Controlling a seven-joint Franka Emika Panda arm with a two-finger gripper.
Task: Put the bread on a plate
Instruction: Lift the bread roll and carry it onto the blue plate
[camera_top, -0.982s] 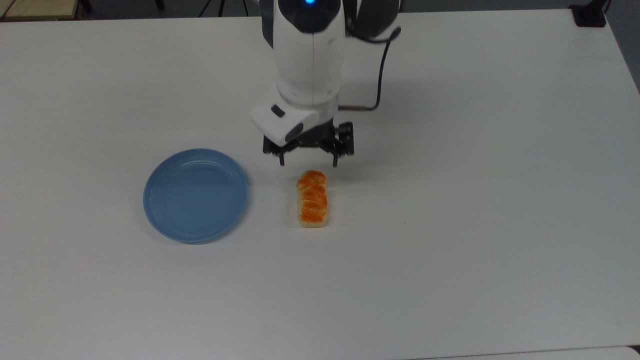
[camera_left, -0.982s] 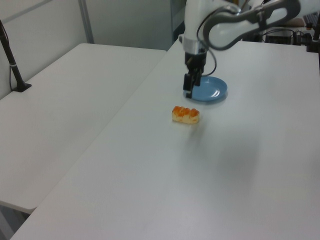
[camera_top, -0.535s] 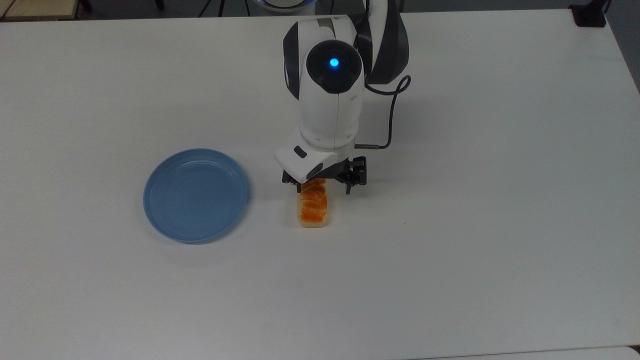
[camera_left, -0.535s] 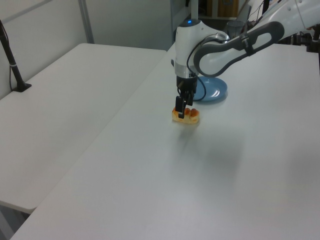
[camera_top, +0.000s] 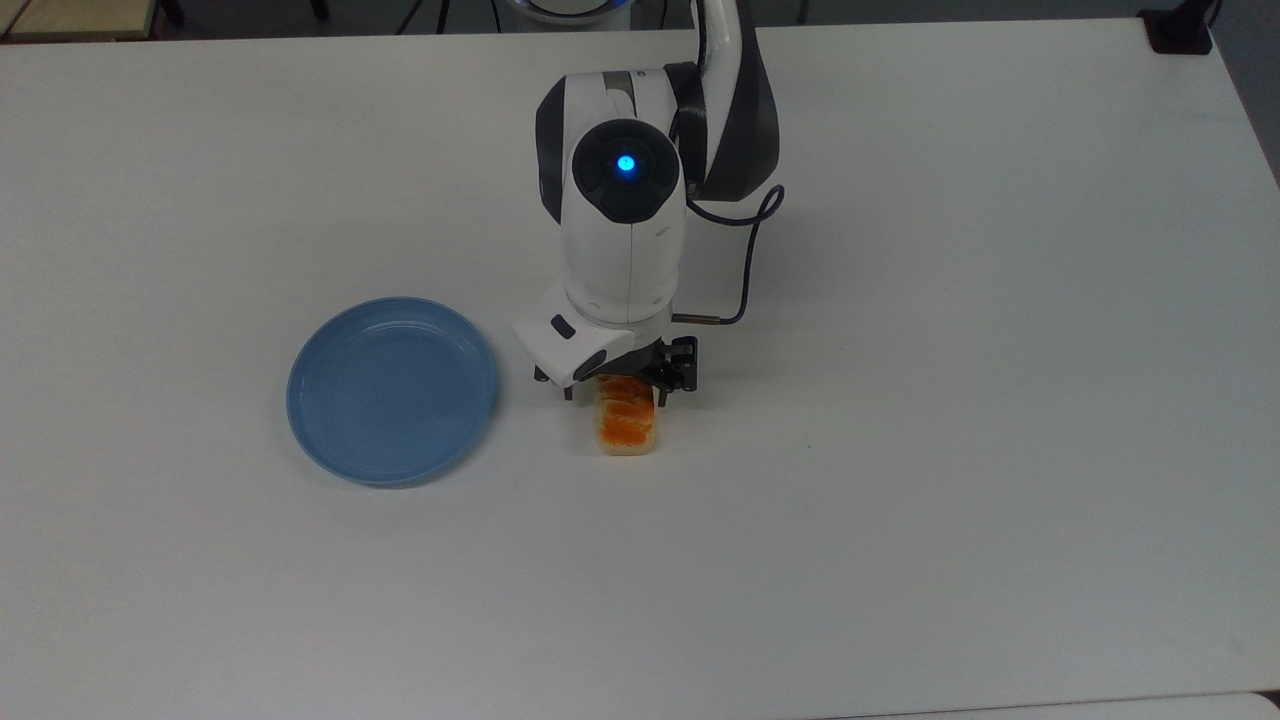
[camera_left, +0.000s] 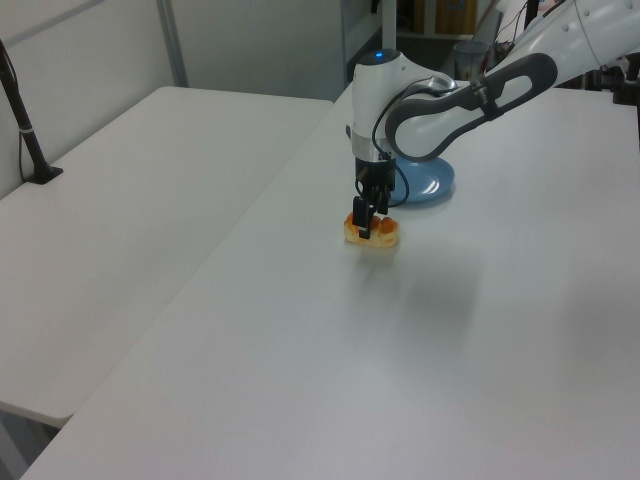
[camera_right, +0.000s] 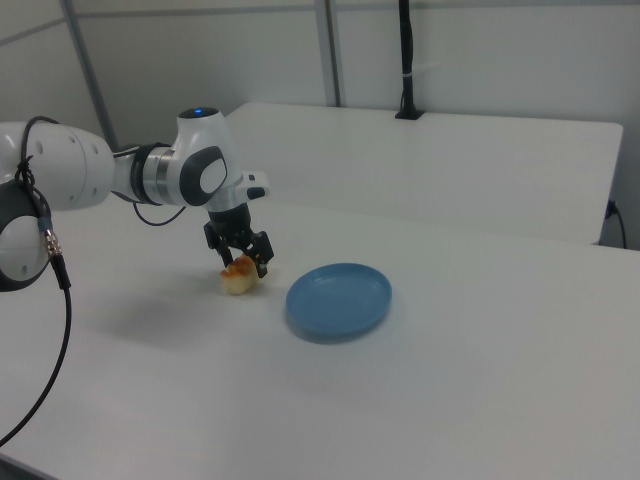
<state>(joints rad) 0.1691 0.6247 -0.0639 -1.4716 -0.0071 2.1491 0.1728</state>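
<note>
The bread (camera_top: 628, 428), a small braided loaf with an orange-brown top, lies on the white table (camera_top: 900, 450) to the right of the light-blue plate (camera_top: 392, 390) in the top view. My gripper (camera_top: 614, 395) is low over the loaf's far end, open, with one finger on each long side and a small gap at the top view's left finger. In the left view the gripper (camera_left: 365, 222) stands on the bread (camera_left: 378, 234) in front of the plate (camera_left: 422, 180). The right view shows the gripper (camera_right: 243, 262) straddling the bread (camera_right: 238, 280) left of the plate (camera_right: 338, 300).
A black cable (camera_top: 745, 260) loops off the wrist on the top view's right. A second white table (camera_left: 150, 200) adjoins on the left view's left, with a black post (camera_left: 25, 130) on it. A dark block (camera_top: 1180, 30) sits at the table's far right corner.
The gripper came forward from behind the loaf and down over its far end, then shifted slightly to the top view's left. Bread and plate have not moved.
</note>
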